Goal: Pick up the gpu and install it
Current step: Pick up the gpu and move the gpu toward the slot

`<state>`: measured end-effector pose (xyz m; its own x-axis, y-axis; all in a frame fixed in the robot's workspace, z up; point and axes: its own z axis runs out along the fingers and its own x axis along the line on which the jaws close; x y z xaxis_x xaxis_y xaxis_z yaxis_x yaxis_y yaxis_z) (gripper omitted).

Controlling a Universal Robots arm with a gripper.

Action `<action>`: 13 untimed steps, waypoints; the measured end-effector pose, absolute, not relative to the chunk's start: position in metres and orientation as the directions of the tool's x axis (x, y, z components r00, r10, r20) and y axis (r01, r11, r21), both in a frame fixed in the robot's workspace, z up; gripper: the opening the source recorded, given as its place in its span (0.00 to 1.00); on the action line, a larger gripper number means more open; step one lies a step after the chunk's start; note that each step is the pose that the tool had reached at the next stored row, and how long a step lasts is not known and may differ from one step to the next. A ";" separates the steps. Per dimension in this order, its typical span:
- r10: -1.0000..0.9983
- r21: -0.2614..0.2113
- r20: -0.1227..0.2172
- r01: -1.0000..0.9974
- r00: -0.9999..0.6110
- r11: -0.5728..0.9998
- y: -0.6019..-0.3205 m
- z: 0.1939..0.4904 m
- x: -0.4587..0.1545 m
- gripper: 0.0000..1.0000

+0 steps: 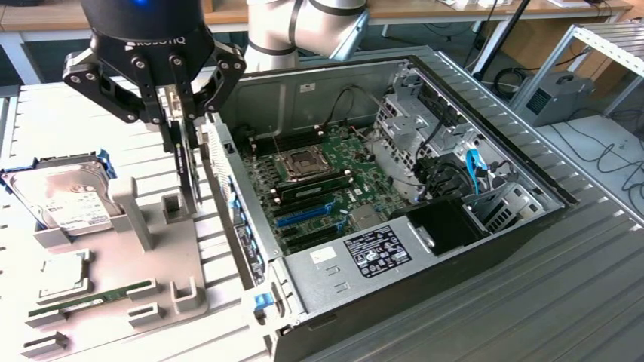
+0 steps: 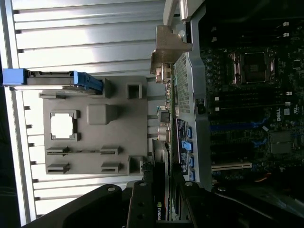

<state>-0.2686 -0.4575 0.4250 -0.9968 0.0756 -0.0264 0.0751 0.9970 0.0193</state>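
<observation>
One open computer case (image 1: 423,280) takes up the centre and right of the exterior view, its motherboard (image 1: 332,181) exposed. Toward the exterior view's left, a grey holder (image 1: 131,253) lies on the slatted white surface (image 1: 50,113). At the upper left the jaws clamp the top of the gpu (image 1: 183,162), a thin black card that hangs upright and edge-on. It sits just beside the case's near wall, above the holder, with open room on its other side.

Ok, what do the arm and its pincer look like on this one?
The pincer is black: a round body with white ROBOTIQ lettering and two jointed link fingers with pivot bolts. A blue light glows above it. The arm is pale grey, tubular, with rounded joints.
</observation>
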 end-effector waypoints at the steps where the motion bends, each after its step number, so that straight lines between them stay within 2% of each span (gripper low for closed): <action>1: 0.076 0.019 -0.026 0.075 -0.997 0.997 -0.458 0.425 -0.268 0.26; 13: 0.076 0.019 -0.026 0.075 -0.997 0.997 -0.458 0.425 -0.265 0.26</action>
<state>-0.2647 -0.4575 0.4250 -0.9968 0.0755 -0.0264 0.0750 0.9970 0.0193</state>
